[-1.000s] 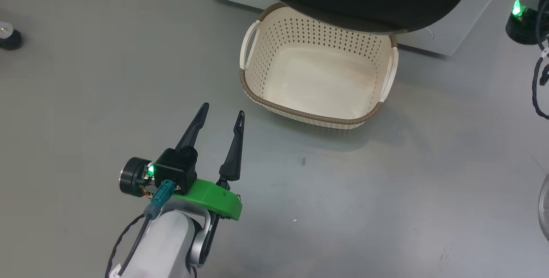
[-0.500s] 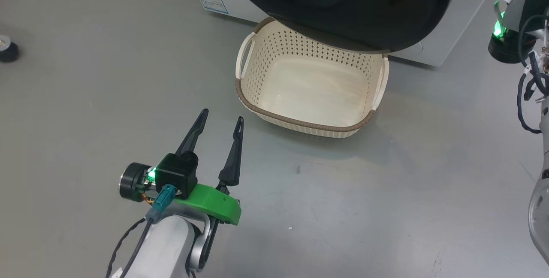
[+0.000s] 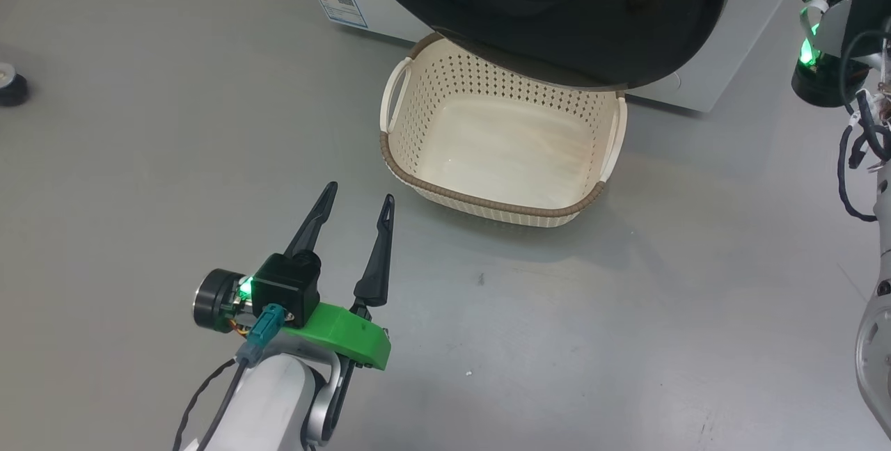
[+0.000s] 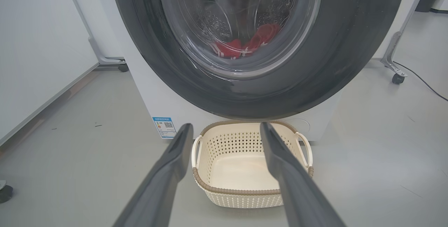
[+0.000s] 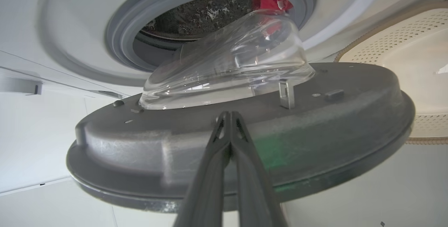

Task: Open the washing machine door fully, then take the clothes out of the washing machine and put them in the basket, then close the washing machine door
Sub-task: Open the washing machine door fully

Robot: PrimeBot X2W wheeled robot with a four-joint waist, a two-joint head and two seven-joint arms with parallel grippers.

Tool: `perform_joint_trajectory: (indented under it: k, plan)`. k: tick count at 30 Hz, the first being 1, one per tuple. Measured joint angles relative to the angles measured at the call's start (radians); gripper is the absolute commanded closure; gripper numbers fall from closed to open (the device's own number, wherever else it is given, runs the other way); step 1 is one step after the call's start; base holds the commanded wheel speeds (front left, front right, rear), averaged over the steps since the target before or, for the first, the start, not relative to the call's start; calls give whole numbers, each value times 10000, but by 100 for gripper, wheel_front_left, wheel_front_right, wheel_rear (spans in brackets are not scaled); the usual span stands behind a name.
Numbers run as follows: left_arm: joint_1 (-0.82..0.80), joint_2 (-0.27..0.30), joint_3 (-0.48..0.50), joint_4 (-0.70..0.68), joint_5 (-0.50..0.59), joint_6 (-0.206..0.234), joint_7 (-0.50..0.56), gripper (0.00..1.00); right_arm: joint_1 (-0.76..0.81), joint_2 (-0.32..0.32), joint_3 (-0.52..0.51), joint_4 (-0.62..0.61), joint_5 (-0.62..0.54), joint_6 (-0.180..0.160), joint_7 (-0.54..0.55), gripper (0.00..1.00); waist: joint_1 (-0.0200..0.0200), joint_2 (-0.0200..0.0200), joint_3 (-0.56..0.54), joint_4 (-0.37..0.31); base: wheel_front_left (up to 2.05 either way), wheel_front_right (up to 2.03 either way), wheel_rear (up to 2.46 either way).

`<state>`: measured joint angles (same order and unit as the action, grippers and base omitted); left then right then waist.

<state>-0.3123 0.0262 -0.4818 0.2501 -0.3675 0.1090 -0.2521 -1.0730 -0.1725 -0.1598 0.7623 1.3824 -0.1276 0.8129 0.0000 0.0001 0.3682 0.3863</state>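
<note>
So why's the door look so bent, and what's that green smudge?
Left wrist view: the wide lens bulges the washing machine door, and reflections streak its glass over the clothes. Right wrist view: a green tint on the door's matte inner side, probably a lamp's glow. Head view: soft shadow by the basket.

Likely lab: grey floor [image 3: 139,159], wheeled stand [image 4: 392,66]
</note>
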Motion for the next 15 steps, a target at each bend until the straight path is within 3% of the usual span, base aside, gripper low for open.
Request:
perform_joint_trajectory:
  k: [4, 10, 15]
  plan:
    - [24, -2, 86, -17, -33, 0, 0, 0, 40, -123, 115, -314, -313, 221, -416, 100, 0, 0, -43, -11, 0, 0, 0]
    - [114, 12, 370, -42, -324, 0, 0, 0, 518, -652, 932, -819, -1595, 1237, -1072, 100, 0, 0, -224, -87, 0, 0, 0]
    - [166, 15, 587, 15, -278, 0, 0, 0, 1138, -955, 1653, -1214, -2646, 2272, -1716, 100, 0, 0, -444, -232, 0, 0, 0]
